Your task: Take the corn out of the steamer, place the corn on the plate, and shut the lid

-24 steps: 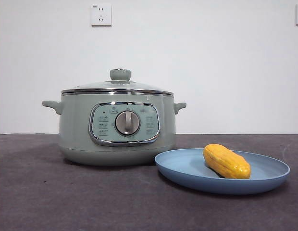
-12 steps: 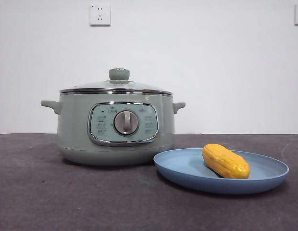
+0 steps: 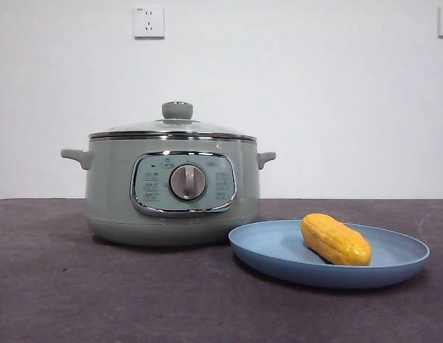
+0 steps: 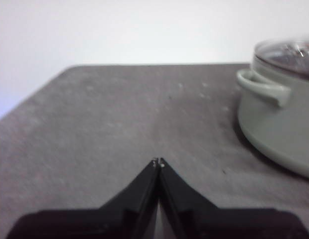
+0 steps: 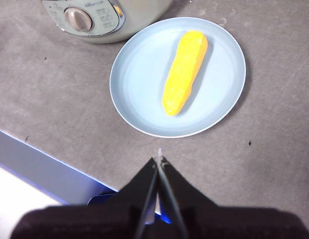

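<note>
The yellow-orange corn (image 3: 336,239) lies on the light-blue plate (image 3: 279,250), right of the sage-green steamer (image 3: 171,189). The glass lid (image 3: 175,127) with its green knob sits closed on the steamer. From above, the right wrist view shows the corn (image 5: 184,72) lying across the plate (image 5: 134,84), with the steamer's dial panel (image 5: 87,20) beyond it. My right gripper (image 5: 158,162) hovers shut and empty just off the plate's rim. My left gripper (image 4: 158,162) is shut and empty, low over the table beside the steamer's side handle (image 4: 261,87). Neither arm shows in the front view.
A dark grey cloth (image 3: 100,293) covers the table. The table's near edge (image 5: 45,169) shows in the right wrist view. A wall socket (image 3: 148,21) is on the white wall behind.
The front view shifted very slightly between one second ago and half a second ago; the steamer, lid, plate and corn stay where they were.
</note>
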